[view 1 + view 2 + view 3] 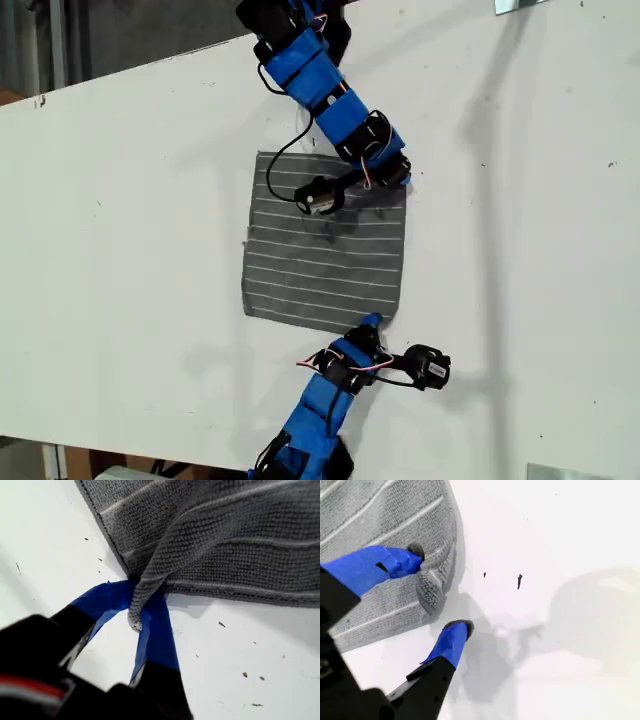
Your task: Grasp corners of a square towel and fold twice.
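The grey white-striped towel (320, 270) lies flat on the white table (120, 250). At its corner nearest the exterior view's lower right, my first gripper (372, 323) is shut on the towel. The first wrist view shows that corner (135, 617) bunched between the blue fingers (157, 630), with the towel (240, 540) spreading beyond. My second gripper (398, 178) is at the corner toward the exterior view's upper right. There my second gripper (439, 591) is open: one fingertip (405, 560) rests on the towel (370, 510), the other (457, 630) on the table, with the corner (432, 597) between them.
Both blue arms reach in from the exterior view's top and bottom edges. Metal brackets sit at the exterior view's top right (520, 5) and bottom right (565, 472). The table's far edge runs diagonally across the exterior view's upper left. Bare table surrounds the towel.
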Available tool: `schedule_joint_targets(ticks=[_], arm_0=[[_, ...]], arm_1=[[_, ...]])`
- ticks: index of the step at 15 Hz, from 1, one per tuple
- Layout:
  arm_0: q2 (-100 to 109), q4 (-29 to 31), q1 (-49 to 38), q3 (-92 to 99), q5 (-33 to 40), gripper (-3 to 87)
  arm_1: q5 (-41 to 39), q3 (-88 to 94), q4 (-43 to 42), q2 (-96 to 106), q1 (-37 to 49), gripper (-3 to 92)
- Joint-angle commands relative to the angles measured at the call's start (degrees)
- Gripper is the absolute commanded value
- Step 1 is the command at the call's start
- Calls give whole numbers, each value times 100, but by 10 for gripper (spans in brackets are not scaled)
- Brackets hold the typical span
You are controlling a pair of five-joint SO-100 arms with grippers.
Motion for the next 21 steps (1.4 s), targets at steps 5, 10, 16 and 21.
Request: schedule_joint_targets(ticks=[5,10,16,21], arm_0=[[-202,-404,-79,-246,79,-1],[-466,-633,-53,-475,264,-1],[-492,1099,-193,-1828,650,-1],[-738,1266,-229,-2206,1116,150]], arm_1=[[79,9,132,88,-97,-1],[97,9,141,88,-97,-1],[97,-44,272,211,-53,-1],[44,-360,677,325,-35,-1]])
